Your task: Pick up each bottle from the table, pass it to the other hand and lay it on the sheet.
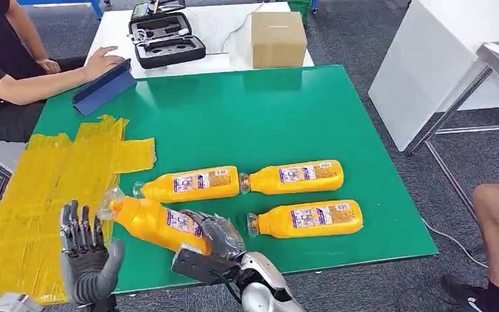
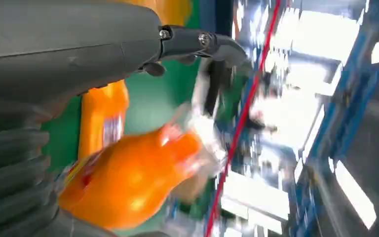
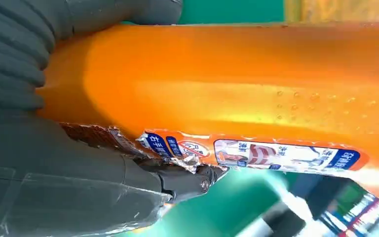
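Gripping: right hand [image 1: 216,235] wraps its dark fingers around the base end of the held bottle [image 1: 153,221], carrying it tilted above the table's near edge, cap end toward the left hand.
Held bottle: smooth translucent plastic full of orange liquid, clear cap, printed blue-and-white label; in the right wrist view the bottle [image 3: 237,89] has small droplets on its glossy wall and a finger [image 3: 187,180] presses at the label's edge.
Left hand: left hand [image 1: 86,253] is raised, palm toward the bottle, fingers spread apart and holding nothing; the cap end sits just beside its fingertips, and whether they touch I cannot tell.
Left wrist view: blurred; the orange shoulder of the bottle [image 2: 133,180] lies close to the grey ribbed cover.
Bottles on table: three more lie flat on their sides, same orange fill and labels, caps to the left: far left bottle [image 1: 191,184], far right bottle [image 1: 297,177], near bottle [image 1: 308,218].
Table: flat matte green table [image 1: 266,110].
Sheet: crinkled yellow sheet [image 1: 36,188] of overlapping strips, draped over the table's left side.
Beyond: cardboard box [image 1: 278,39], shut; open black case [image 1: 166,36] with moulded foam; blue folder [image 1: 102,88] under a person's hand [image 1: 104,60].
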Controlling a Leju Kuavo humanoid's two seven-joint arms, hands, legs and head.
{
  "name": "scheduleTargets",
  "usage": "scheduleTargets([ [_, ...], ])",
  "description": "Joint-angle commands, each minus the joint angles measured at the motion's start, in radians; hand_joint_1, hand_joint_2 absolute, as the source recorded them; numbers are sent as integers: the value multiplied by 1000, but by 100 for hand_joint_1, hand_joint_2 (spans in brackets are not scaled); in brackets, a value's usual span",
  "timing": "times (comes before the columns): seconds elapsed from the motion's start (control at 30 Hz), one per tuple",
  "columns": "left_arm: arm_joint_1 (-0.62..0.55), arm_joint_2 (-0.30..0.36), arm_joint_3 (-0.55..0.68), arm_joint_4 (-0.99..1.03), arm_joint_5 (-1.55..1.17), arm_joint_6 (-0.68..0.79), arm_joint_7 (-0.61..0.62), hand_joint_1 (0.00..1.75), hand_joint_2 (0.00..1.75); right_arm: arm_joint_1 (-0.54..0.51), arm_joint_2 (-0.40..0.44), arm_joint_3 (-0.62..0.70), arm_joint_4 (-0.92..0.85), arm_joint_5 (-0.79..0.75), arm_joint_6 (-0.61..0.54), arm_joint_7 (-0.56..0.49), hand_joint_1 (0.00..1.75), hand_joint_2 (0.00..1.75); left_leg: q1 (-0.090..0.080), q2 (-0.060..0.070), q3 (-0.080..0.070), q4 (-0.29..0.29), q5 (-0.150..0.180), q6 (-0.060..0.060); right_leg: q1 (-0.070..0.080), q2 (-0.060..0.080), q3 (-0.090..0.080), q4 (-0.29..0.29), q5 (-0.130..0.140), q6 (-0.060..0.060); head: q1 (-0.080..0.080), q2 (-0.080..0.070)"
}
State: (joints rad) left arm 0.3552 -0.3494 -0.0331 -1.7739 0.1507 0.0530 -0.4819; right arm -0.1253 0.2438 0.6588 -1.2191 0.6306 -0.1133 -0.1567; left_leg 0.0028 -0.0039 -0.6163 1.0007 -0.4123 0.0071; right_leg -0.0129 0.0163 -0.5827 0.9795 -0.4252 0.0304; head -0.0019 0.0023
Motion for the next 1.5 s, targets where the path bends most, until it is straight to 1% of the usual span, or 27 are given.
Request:
scheduleTargets([
  [0.03,-12,0,0,166,18,-165,24,0,175,21,-39,13,-126,6,-11,-47,175,175,0,-1,2,-1,0,0,0,-2,2,-1,0,-1,0,0],
  [0.07,-13,0,2,169,17,-170,22,0,175,19,-41,20,-124,15,-9,-41,175,175,0,-1,4,-1,-1,-1,1,-3,4,-1,-1,-1,0,0],
  [0.1,-13,0,3,170,16,-176,22,0,175,18,-41,21,-121,15,-8,-41,175,175,0,0,3,-1,0,-1,0,-1,3,-1,0,-1,0,0],
  [0.17,-15,0,3,180,10,-241,32,0,175,10,-36,24,-101,13,-5,-41,175,175,0,-1,4,-1,-1,-1,0,-2,4,-1,-1,-1,0,0],
  [0.3,-14,0,2,186,10,-243,32,0,175,7,-35,24,-94,13,-5,-42,175,175,1,-1,3,-1,0,0,1,-2,3,-1,0,-1,0,0],
  [0.33,-15,0,1,195,4,-286,38,0,175,4,-35,24,-89,14,-6,-46,175,175,0,-1,2,-1,0,0,0,-2,2,-1,0,-1,0,0],
  [0.43,-18,0,-1,230,-28,-345,39,0,175,-2,-32,26,-75,14,0,-51,175,175,1,0,4,-1,-1,-1,1,-1,4,-1,0,-1,0,0],
  [0.63,-21,0,-2,236,-35,-333,25,0,175,2,-20,66,-52,27,15,-62,175,175,0,0,3,-1,0,-1,1,-1,3,-1,0,-1,0,0],
  [0.7,-23,0,-4,229,-29,-315,24,0,175,-31,-43,101,-15,34,32,-72,175,175,1,1,5,-1,-1,-1,1,-2,5,-1,-1,-2,0,0],
  [0.73,-23,0,-3,222,-21,-306,23,0,175,-37,-43,118,7,37,43,-82,175,175,0,0,2,-1,0,-1,1,-1,2,-1,0,-1,0,0],
  [0.8,-20,0,-4,207,-13,-284,23,0,175,-47,-44,166,47,49,61,-102,175,175,1,1,4,-1,-1,-1,1,-1,4,-2,0,-2,1,0],
  [0.83,-17,0,-6,198,-9,-275,25,0,175,-48,-40,192,72,53,64,-110,175,175,1,1,4,-1,-1,-1,1,0,4,-2,0,-2,0,0],
  [0.9,-17,0,-6,196,-9,-274,26,0,175,-42,-39,197,76,56,56,-114,175,175,1,2,6,-1,-2,-1,2,0,6,-2,-1,-2,0,0],
  [1.13,-15,0,10,177,44,-227,0,0,175,-54,-44,320,170,92,93,-163,175,175,1,0,4,-2,-1,-1,2,-1,5,-2,-1,-2,1,0],
  [1.17,-15,0,10,177,44,-227,0,0,175,-54,-44,320,170,92,93,-163,175,175,1,1,6,-2,-1,-1,2,-1,6,-3,-1,-2,0,0],
  [1.2,-15,0,10,177,44,-227,0,0,175,-54,-44,320,170,92,93,-163,175,175,0,1,3,-2,-1,-1,1,0,3,-2,0,-1,0,0],
  [1.27,-16,0,11,173,60,-210,-6,0,175,-54,-45,324,176,94,94,-166,175,175,2,-1,5,-2,-1,-1,2,-3,6,-3,-1,-2,0,0],
  [1.3,-16,0,12,172,71,-199,-10,0,175,-54,-45,326,179,94,96,-166,175,175,1,-3,3,-2,0,-1,1,-4,3,-2,-1,-1,0,0],
  [1.33,-16,0,12,172,71,-199,-10,0,175,-54,-45,326,179,94,96,-166,175,175,1,-3,4,-2,0,-1,1,-5,5,-2,-1,-2,1,0],
  [1.43,-16,0,12,172,71,-199,-10,0,175,-54,-45,326,179,94,96,-166,175,175,1,-2,2,-2,0,-1,1,-3,3,-2,-1,-1,0,0],
  [1.47,-15,0,15,165,121,-190,-40,35,175,-54,-45,327,179,95,96,-167,175,175,1,-2,3,-1,-1,-1,2,-4,4,-2,-1,-2,0,0],
  [1.5,-16,0,14,161,122,-191,-41,35,175,-54,-44,327,179,95,96,-167,175,175,1,-2,2,-2,0,-1,1,-4,2,-2,-1,-1,0,0],
])
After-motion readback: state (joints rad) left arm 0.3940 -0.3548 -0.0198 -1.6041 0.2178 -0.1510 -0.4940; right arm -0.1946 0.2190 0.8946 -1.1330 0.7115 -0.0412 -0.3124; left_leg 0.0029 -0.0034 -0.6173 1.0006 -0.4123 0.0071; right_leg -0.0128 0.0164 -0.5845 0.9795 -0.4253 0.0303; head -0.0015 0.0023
